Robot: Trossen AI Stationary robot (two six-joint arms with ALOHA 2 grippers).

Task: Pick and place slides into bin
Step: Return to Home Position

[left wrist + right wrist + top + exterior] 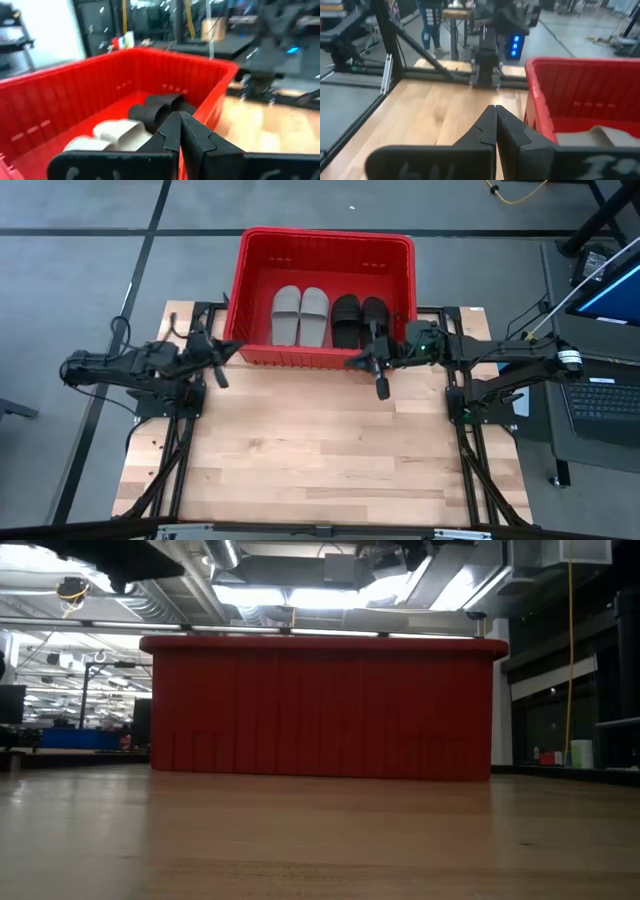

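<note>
Four slides lie inside the bin (243, 290), abreast in one row. The two light grey slides (300, 315) take the half nearer the left arm. The two black slides (359, 320) sit just beside them in the half nearer the right arm. Each pair is touching or nearly so.

Bin stands at the far edge of the wooden table (320, 450). In the low view its ribbed front wall (320, 710) fills the middle, and the contents are hidden behind it.

Left gripper (232, 351) hovers outside the bin, close to its near left corner. Its wrist view shows the two fingers (192, 132) pressed together with nothing between them. Over the rim that view catches grey straps (115, 132) and black straps (157, 110) inside.

Right gripper (358, 361) hovers outside the bin's near wall, just in front of the black pair. Its fingers (487, 125) are likewise closed on nothing. The bin's corner (540, 95) and a bit of a grey slide (600, 135) show alongside.

Bare wood lies on the near side of the bin.
</note>
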